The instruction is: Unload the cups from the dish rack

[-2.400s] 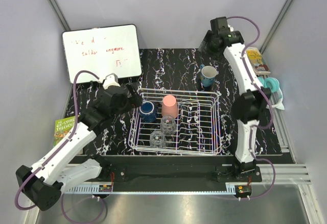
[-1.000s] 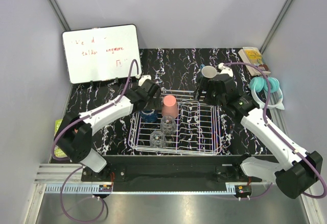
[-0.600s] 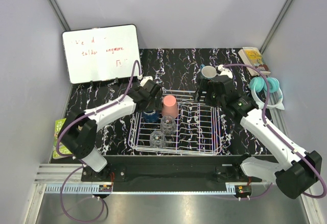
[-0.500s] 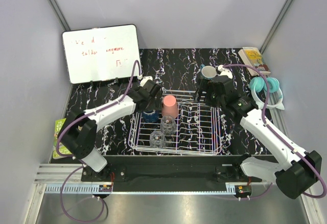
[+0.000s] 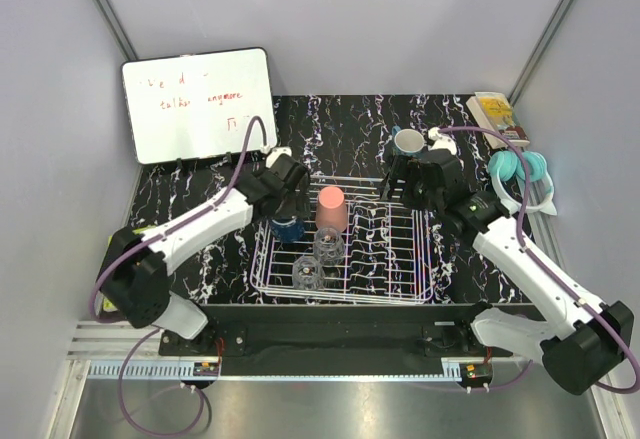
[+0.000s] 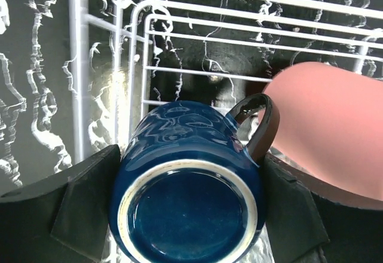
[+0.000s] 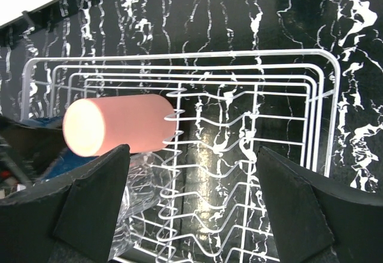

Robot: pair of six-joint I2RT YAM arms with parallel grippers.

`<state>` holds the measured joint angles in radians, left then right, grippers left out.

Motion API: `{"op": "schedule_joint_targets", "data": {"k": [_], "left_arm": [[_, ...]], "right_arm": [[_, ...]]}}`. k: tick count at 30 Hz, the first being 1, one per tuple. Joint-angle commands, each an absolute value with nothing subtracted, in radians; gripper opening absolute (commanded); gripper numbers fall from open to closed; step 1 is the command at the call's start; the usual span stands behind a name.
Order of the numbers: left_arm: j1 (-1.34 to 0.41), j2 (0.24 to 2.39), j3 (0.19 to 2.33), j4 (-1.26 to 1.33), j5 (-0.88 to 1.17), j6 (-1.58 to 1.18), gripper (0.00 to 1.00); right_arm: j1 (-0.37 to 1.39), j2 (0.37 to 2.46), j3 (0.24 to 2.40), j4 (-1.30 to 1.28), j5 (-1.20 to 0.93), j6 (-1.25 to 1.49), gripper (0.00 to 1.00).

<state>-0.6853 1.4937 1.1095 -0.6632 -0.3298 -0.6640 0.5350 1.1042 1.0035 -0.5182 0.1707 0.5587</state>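
Two black fingers of my left gripper (image 6: 191, 158) hugged the dark blue cup (image 6: 188, 215), one on each side, and both looked pressed right against it. That cup sat bottom up in the far left corner of the dish rack (image 6: 96, 20). Its dark handle was turned toward the pink tumbler (image 6: 323, 125) just beside it. My right gripper (image 7: 192, 154) hung over the far right part of the rack with its fingers spread wide. It held nothing, and I saw white wire below it. From that side I could see the pink tumbler stuck on the prongs. Nearer to me in the rack were two clear glass cups, one (image 5: 329, 246) just in front of the tumbler and the other (image 5: 309, 275) close to the near rail. Outside the rack, the teal mug (image 5: 407, 143) stood open side up on the black marbled table (image 5: 340, 124), just past the far right corner. Far off to the left sat a whiteboard (image 5: 198, 104) with red writing on it.
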Motion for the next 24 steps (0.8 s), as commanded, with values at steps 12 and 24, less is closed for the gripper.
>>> {"op": "schedule_joint_targets", "data": {"k": [12,24], "left_arm": [[-0.676,1.143,1.246,-0.56,-0.203,-0.578,0.0],[-0.589,0.954,0.927,0.067,0.228,-0.745,0.0]], "right_arm": [[0.543,1.006,0.954,-0.376,-0.029,0.571,0.91],[0.543,0.879,0.885,-0.106,-0.32,0.721,0.77]]}}
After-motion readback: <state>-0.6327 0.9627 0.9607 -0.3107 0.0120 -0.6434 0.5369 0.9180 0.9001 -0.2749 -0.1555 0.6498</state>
